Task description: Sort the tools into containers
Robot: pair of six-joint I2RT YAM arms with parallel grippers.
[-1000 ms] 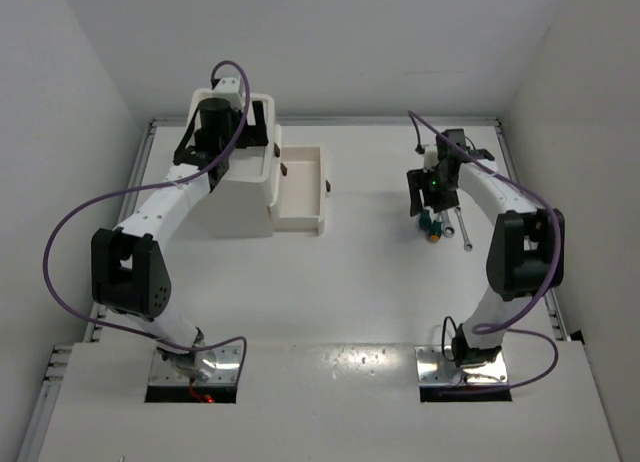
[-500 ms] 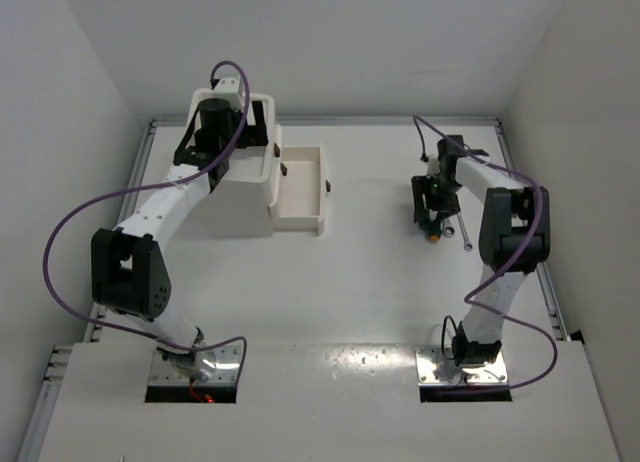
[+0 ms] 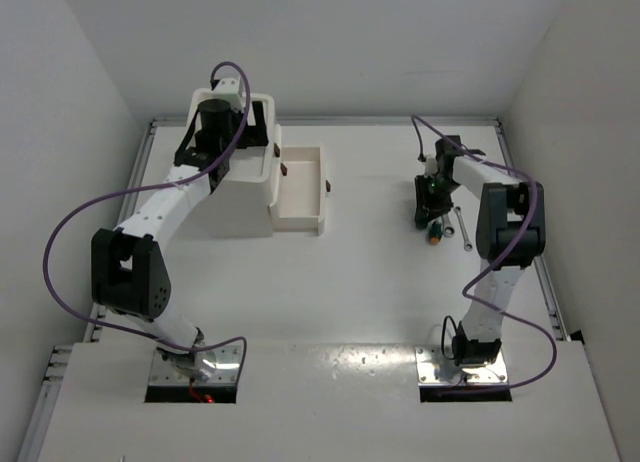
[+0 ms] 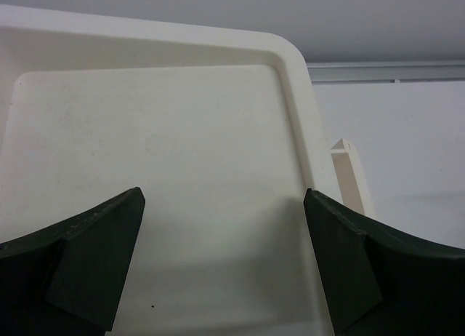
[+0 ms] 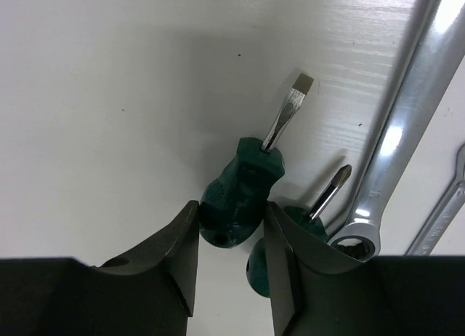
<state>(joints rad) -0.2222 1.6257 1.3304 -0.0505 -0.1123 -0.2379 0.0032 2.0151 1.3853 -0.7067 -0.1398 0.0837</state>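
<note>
A stubby green flat-blade screwdriver (image 5: 240, 194) lies on the table, and my right gripper (image 5: 231, 223) is shut on its handle, one finger pressed against each side. A second green screwdriver (image 5: 328, 193) with a cross tip lies just to its right, partly behind my right finger. Two silver wrenches (image 5: 396, 132) (image 5: 445, 209) lie beyond it. From above, my right gripper (image 3: 428, 214) points down over this cluster (image 3: 435, 232). My left gripper (image 4: 224, 205) hangs open over the bare top tray (image 4: 290, 118) of the white drawer unit (image 3: 245, 197). No pliers are in view.
One drawer (image 3: 300, 187) of the unit is pulled out toward the table's middle, showing a pale bare bottom and dark-red knobs (image 3: 328, 187). White walls close in the table at the back and both sides. The long wrench (image 3: 462, 228) lies close to the right arm.
My right gripper has come down over the screwdrivers and its jaws have narrowed onto the flat-blade one. The right arm has folded in closer. The left arm has not moved.
</note>
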